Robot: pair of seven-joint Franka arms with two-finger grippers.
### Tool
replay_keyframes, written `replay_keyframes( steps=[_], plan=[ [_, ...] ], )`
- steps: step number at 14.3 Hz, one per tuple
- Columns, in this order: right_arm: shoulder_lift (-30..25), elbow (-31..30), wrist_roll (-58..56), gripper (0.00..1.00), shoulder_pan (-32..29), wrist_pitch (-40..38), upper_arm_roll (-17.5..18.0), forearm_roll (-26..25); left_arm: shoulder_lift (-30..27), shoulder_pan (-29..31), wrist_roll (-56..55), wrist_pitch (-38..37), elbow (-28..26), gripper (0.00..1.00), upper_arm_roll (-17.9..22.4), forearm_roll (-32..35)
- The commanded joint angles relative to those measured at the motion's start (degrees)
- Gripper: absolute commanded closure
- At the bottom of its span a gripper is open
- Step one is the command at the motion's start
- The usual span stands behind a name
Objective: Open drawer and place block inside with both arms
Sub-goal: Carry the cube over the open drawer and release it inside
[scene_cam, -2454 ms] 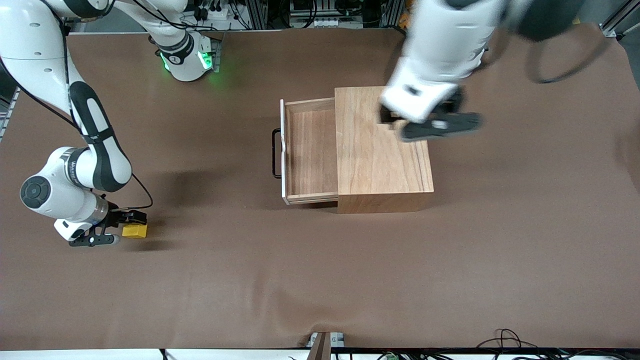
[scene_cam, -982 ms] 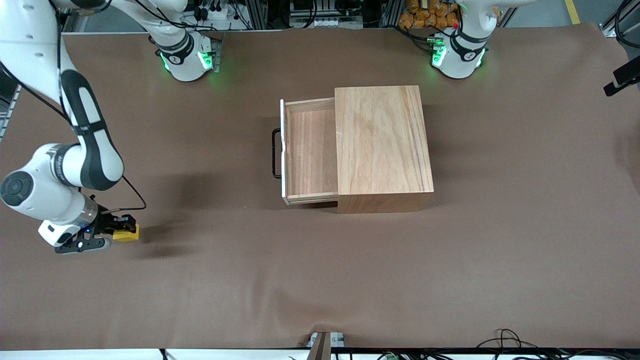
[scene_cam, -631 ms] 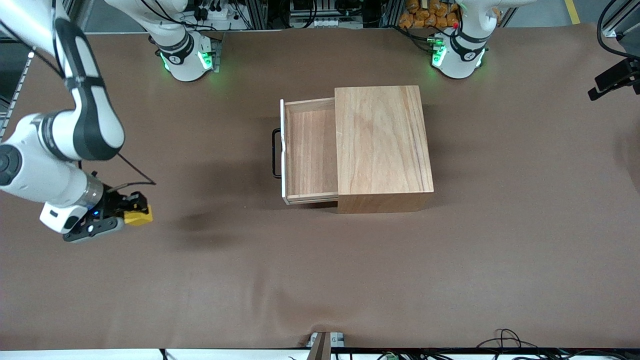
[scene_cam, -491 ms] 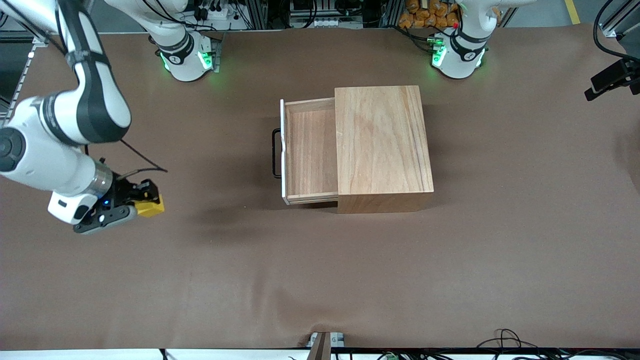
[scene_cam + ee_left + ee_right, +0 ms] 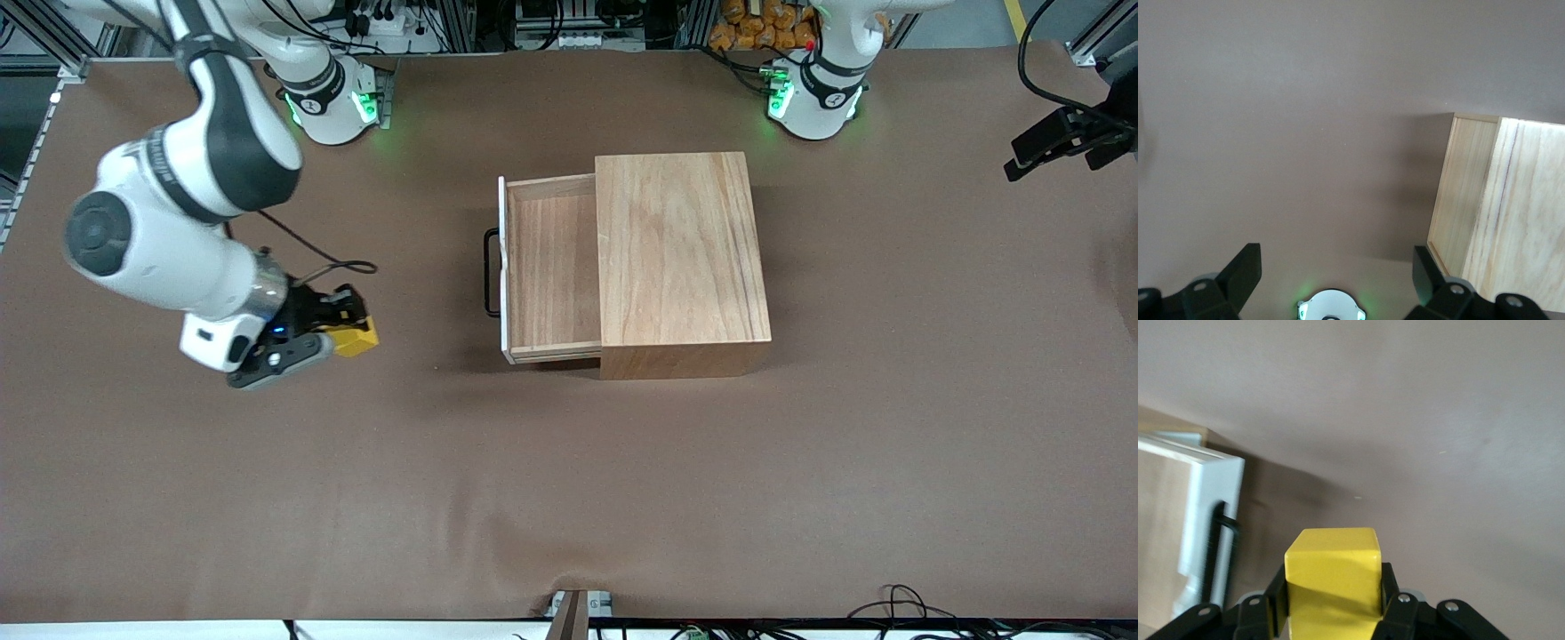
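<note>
The drawer (image 5: pixel 551 267) stands pulled out of the wooden box (image 5: pixel 680 258), its white front and black loop handle (image 5: pixel 489 271) facing the right arm's end of the table; it holds nothing. My right gripper (image 5: pixel 345 331) is shut on the yellow block (image 5: pixel 357 339) and holds it above the table, between the right arm's end and the handle. In the right wrist view the block (image 5: pixel 1333 577) sits between the fingers (image 5: pixel 1275 593), with the drawer front (image 5: pixel 1211 513) ahead. My left gripper (image 5: pixel 1062 142) is open and empty, raised at the left arm's end of the table; in the left wrist view (image 5: pixel 1335 273) it shows open.
Brown cloth covers the table (image 5: pixel 569 498). The two green-lit arm bases (image 5: pixel 333 107) (image 5: pixel 813 98) stand along the edge farthest from the front camera. The left wrist view shows a corner of the wooden box (image 5: pixel 1498 227) and a green-lit base (image 5: pixel 1331 310).
My right gripper closed on the block, lifted it off the table and carried it toward the drawer. My left arm swung away from over the box to its own end of the table.
</note>
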Motion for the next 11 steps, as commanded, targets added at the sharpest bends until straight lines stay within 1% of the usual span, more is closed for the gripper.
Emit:
replay_keyframes(
  steps=[1, 3, 6, 8, 10, 11],
  plan=[
    [1.42, 1.44, 11.66, 0.67, 6.19, 2.63, -0.34, -0.28, -0.85, 0.01, -0.24, 0.17, 0.39, 0.0, -0.28, -0.4],
    [3.09, 1.61, 18.87, 0.67, 10.24, 4.92, -0.34, -2.46, -0.24, 0.01, -0.5, 0.26, 0.48, 0.0, -0.89, -0.39],
    [3.71, 1.09, 29.15, 0.67, 17.27, 5.2, -0.34, -7.64, 1.43, -0.25, -0.41, 0.26, 1.79, 0.0, -0.9, -0.04],
    [5.63, 1.35, 38.89, 0.67, 21.93, 5.89, -0.43, -9.5, 2.75, -0.25, 0.55, 0.26, 3.02, 0.0, -0.98, 0.22],
    [7.13, 1.18, 47.08, 0.67, 24.57, 9.57, -0.43, -10.47, 2.93, 0.1, 0.64, 0.26, 3.29, 0.0, -0.98, 0.22],
    [7.92, 1.35, 49.38, 0.67, 25.72, 10.29, -0.43, -10.56, 3.1, 0.1, 0.64, 0.26, 4.42, 0.0, -0.9, 0.13]
  ],
)
